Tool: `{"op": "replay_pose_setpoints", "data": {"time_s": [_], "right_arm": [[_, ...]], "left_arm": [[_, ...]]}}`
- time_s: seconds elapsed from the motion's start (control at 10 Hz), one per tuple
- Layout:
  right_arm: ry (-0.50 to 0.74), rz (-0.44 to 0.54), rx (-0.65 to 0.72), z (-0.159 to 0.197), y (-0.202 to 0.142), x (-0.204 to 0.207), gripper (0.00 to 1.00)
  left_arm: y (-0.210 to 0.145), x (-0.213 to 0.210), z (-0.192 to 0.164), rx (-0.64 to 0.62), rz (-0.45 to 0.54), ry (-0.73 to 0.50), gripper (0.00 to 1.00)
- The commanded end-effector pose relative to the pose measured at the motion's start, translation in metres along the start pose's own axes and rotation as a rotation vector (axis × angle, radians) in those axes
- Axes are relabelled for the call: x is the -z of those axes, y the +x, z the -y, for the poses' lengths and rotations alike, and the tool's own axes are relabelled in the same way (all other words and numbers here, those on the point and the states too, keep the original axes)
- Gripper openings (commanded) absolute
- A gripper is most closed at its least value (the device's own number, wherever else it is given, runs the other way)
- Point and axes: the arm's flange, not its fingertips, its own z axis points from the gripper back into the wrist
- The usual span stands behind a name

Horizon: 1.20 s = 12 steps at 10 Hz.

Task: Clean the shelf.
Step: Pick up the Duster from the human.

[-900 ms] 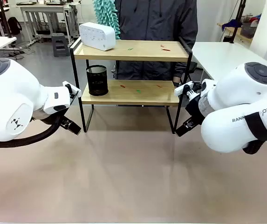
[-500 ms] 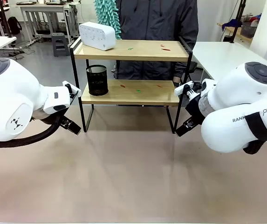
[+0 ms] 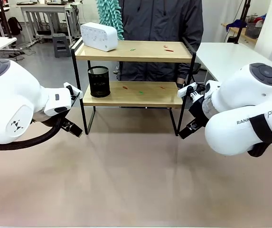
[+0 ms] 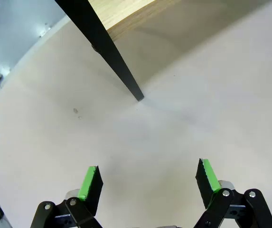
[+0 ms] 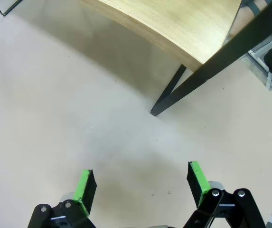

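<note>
Fingers of the left gripper [image 4: 147,183] are spread wide, with nothing between the green pads [image 4: 89,183]. Fingers of the right gripper [image 5: 143,184] are likewise spread and hold nothing. Both hang low over the smooth tan table [image 3: 136,180], one at each front leg of the shelf [image 3: 150,53].

The shelf stands at the far middle of the table, in front of a person [image 3: 162,19]. It has two light wooden boards in a thin black metal frame.
- Lower board: a black mesh cylindrical cup [image 3: 98,81] stands upright at the left end; its contents cannot be seen.
- Upper board: a white rounded box [image 3: 98,36] sits at the left end.
- Both boards: small red and green scraps [image 3: 168,49] lie scattered.

A fluffy teal duster [image 3: 109,14] hangs behind the box.
</note>
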Motion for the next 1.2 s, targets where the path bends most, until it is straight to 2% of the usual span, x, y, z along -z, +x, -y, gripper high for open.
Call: {"op": "replay_pose_setpoints", "data": {"time_s": [0.0, 0.1, 0.2, 0.3, 0.4, 0.5, 0.6, 0.7, 0.8, 0.9, 1.0, 1.1], "right_arm": [[0.0, 0.0, 0.001, 0.0, 0.0, 0.0, 1.0], [0.0, 0.0, 0.0, 0.0, 0.0, 0.0, 1.0], [0.075, -0.012, -0.007, -0.001, 0.01, -0.043, 1.0], [0.161, -0.03, 0.241, 0.008, 0.015, -0.123, 1.0], [0.283, 0.047, 0.375, 0.024, 0.0, -0.188, 1.0], [0.365, 0.132, 0.467, 0.051, -0.028, -0.233, 1.0], [0.479, 0.194, 0.543, 0.088, -0.072, -0.258, 1.0], [0.672, 0.268, 0.572, 0.108, -0.103, -0.265, 1.0], [0.762, 0.379, 0.736, 0.138, -0.151, -0.259, 1.0], [0.817, 0.466, 0.871, 0.155, -0.19, -0.241, 1.0], [0.859, 0.506, 0.975, 0.166, -0.223, -0.216, 1.0], [0.883, 0.509, 1.08, 0.174, -0.247, -0.191, 1.0]], "left_arm": [[0.0, 0.0, 0.0, 0.001, 0.0, 0.0, 1.0], [0.0, 0.0, 0.0, 0.0, 0.0, 0.0, 1.0], [0.009, -0.04, 0.009, 0.096, 0.06, -0.114, 1.0], [0.012, -0.107, 0.009, 0.025, 0.044, -0.256, 1.0], [0.004, -0.15, 0.0, -0.05, 0.056, -0.3, 1.0], [-0.022, -0.194, -0.022, -0.115, 0.144, -0.346, 1.0], [-0.054, -0.221, -0.054, -0.224, 0.243, -0.43, 1.0], [-0.079, -0.23, -0.077, -0.31, 0.313, -0.492, 1.0], [-0.121, -0.228, -0.109, -0.413, 0.434, -0.618, 1.0], [-0.158, -0.213, -0.14, -0.512, 0.553, -0.727, 1.0], [-0.192, -0.189, -0.161, -0.63, 0.644, -0.775, 1.0], [-0.221, -0.164, -0.179, -0.761, 0.683, -0.816, 1.0]]}}
